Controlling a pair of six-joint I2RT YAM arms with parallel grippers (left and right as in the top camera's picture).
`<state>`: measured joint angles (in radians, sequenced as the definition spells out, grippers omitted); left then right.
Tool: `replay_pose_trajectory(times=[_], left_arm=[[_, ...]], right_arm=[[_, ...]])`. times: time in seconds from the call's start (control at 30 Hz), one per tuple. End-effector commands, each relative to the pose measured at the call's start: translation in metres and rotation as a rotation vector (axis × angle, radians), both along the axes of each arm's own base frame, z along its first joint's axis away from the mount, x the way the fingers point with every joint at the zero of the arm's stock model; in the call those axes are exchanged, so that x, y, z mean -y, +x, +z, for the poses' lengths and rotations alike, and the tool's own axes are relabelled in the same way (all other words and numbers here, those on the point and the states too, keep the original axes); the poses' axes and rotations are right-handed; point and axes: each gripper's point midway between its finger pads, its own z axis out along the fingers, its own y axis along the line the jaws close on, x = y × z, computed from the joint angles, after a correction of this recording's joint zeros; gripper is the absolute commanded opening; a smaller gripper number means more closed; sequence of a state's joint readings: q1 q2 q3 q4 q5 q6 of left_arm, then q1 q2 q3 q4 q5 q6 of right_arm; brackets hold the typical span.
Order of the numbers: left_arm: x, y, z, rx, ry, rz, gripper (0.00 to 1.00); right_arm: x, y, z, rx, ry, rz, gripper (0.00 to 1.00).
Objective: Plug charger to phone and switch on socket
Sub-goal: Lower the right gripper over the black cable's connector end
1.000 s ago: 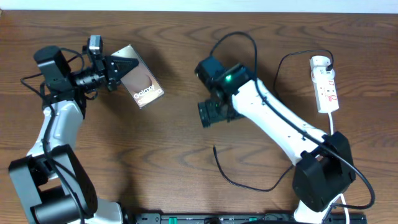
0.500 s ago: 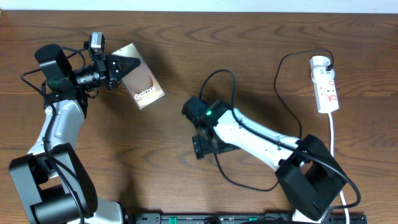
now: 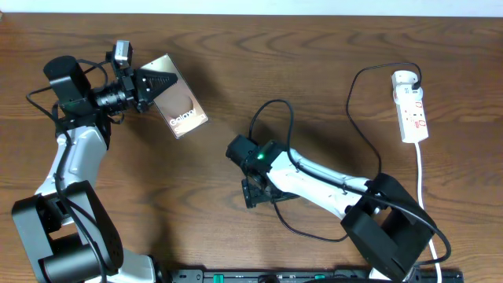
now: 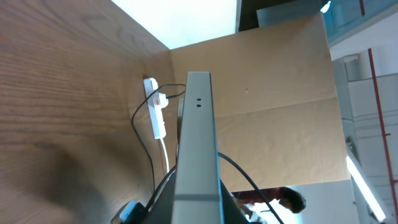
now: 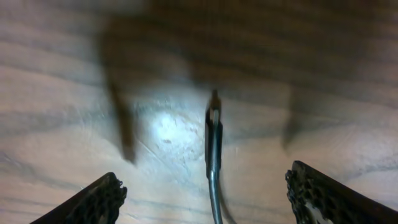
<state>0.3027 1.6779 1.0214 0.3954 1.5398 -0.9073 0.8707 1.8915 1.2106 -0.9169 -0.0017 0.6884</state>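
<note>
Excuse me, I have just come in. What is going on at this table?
The left gripper holds the flat pale glossy smartphone tilted up off the wooden table. The right gripper hangs low, fingers open on either side of the small black plug tip of the thin black charger cable, which lies on the wood, not yet grasped. The narrow white power strip lies at the far right, untouched; its switch state cannot be seen.

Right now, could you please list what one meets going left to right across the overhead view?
The left gripper → phone → right gripper → socket. The charger spans too widely to place.
</note>
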Motion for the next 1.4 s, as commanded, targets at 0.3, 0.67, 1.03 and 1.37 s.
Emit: replay_pose_trajectory(times=[0.3,0.67,1.03,1.37], left_arm=[[-0.007,-0.002,0.014,0.072,0.014,-0.011,0.07],[-0.01,-0.002,0.014,0.071,0.014,-0.004,0.07],[-0.01,-0.002,0.014,0.071,0.014,-0.004,0.07],[-0.01,-0.002,0.014,0.071,0.014,-0.004,0.07]], right_arm=[[-0.002,0.007,-0.007,0.015,0.026,-0.072,0.68],[0.001,0.003,-0.011,0.003,0.02,-0.093,0.63],[0.005,-0.003,-0.016,-0.027,0.018,-0.122,0.58],[0.01,-0.004,-0.03,-0.077,0.005,-0.148,0.49]])
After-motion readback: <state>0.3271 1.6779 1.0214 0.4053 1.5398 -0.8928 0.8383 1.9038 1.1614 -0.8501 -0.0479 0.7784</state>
